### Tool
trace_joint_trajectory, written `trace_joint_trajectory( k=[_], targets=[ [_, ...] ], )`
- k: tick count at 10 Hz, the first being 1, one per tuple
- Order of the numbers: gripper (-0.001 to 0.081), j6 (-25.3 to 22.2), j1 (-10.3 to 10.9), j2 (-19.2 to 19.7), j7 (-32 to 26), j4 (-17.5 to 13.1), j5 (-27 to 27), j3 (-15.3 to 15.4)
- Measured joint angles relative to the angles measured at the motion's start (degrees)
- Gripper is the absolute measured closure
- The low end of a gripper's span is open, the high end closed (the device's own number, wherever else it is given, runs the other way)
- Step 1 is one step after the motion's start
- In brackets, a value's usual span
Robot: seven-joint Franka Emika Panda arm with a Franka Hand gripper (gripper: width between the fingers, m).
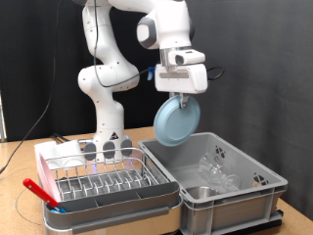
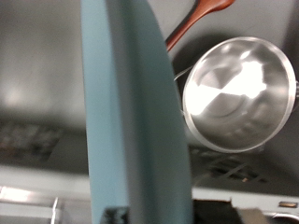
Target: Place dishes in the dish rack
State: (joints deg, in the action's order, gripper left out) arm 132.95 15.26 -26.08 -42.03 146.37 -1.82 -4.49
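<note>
The gripper [image 1: 178, 95] hangs above the grey bin [image 1: 256, 182], its fingers pinching the light-blue plate [image 1: 177, 122] by its rim, edge-on in the wrist view. Below, a steel bowl [image 2: 236, 93] and glass pieces [image 1: 217, 168] lie in the bin; the dish rack [image 1: 103, 180] sits beside it.

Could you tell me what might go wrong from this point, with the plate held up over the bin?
The gripper pinches the light-blue plate only at its upper rim, so it may swing or slip. It hangs above the grey bin holding the steel bowl and glass pieces, so a drop could break glass. On the way to the dish rack, its lower edge might clip the bin wall.
</note>
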Motion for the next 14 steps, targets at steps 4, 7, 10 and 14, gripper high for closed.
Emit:
trace_joint_trajectory(
  k=[4,7,10,14],
  targets=[
    [0.0768,6.49,-3.9,-6.72,22.23,6.75,-3.83,3.26],
    [0.0768,7.23,-6.31,-8.64,27.88,8.77,-4.75,5.15],
    [0.0768,9.29,-10.09,-8.62,44.98,10.03,-6.78,6.71],
    [0.0768,3.7,-22.27,-8.4,65.57,9.17,-2.92,11.08]
  ],
)
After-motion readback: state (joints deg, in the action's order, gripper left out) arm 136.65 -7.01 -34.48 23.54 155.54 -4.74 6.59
